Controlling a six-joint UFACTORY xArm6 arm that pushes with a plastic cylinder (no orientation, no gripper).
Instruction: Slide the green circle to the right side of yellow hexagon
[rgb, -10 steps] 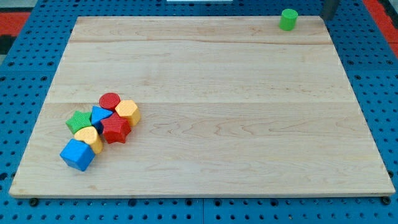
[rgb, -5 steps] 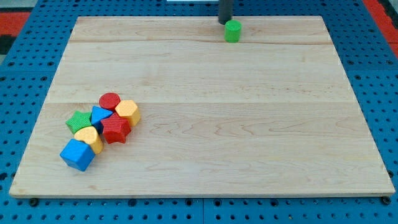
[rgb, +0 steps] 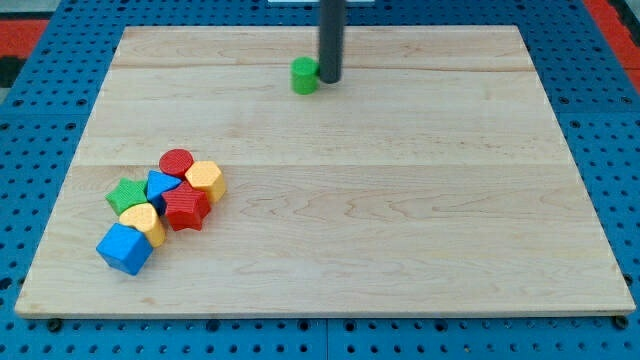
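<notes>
The green circle stands on the wooden board near the view's top, left of centre. My tip is right against its right side. The yellow hexagon sits far off at the view's lower left, on the right edge of a tight cluster of blocks. The green circle is well up and to the right of the hexagon.
The cluster holds a red circle, a blue triangle, a green star, a red block, a second yellow block and a blue cube. The wooden board lies on a blue pegboard.
The green circle has slid left and slightly down along the board's top, from the top right corner. My tip has followed it and now stands at its right side.
</notes>
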